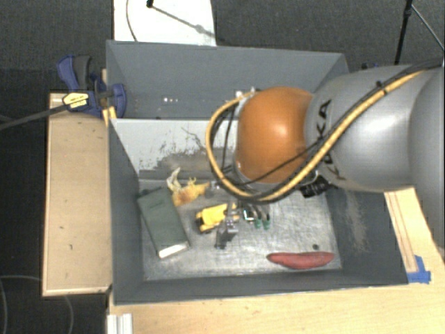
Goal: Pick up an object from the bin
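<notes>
I see the arm (375, 138) coming in from three o'clock, its orange cover (274, 134) hanging over the middle of the grey bin (128, 186). The gripper (224, 235) sits low near the floor's centre, and I cannot tell whether it is open or closed. From the gripper, the grey-green block (162, 221) with a white end lies at nine o'clock and a red oblong thing (300, 259) at four. A small yellow piece (208, 218) sits just beside it at ten, a tan scrap (182, 190) lies at eleven and green bits (261, 221) at two.
</notes>
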`<state>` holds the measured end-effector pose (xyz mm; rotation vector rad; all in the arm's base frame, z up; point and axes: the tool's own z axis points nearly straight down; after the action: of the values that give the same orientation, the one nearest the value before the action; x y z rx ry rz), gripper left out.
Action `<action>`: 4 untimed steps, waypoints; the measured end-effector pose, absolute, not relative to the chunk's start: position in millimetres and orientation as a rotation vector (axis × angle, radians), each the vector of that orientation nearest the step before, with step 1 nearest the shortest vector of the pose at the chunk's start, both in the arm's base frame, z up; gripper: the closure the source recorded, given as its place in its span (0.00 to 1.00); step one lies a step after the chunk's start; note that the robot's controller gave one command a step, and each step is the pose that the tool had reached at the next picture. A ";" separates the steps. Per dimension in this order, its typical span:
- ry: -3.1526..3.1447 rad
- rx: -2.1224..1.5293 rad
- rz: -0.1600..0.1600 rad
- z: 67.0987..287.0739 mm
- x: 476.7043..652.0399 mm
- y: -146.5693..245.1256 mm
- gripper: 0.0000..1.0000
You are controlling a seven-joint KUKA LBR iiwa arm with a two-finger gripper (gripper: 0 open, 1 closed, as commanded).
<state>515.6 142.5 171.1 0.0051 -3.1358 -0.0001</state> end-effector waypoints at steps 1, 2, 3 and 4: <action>-3.144 -0.001 -0.002 175.4 517.5 141.8 0.00; -3.149 -0.126 -0.007 74.5 521.7 127.6 1.00; -3.149 -0.131 -0.007 74.5 521.7 127.6 1.00; -3.138 -0.175 -0.002 190.2 513.5 139.4 1.00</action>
<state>513.5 139.4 190.2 -0.1752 -3.1380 -0.0017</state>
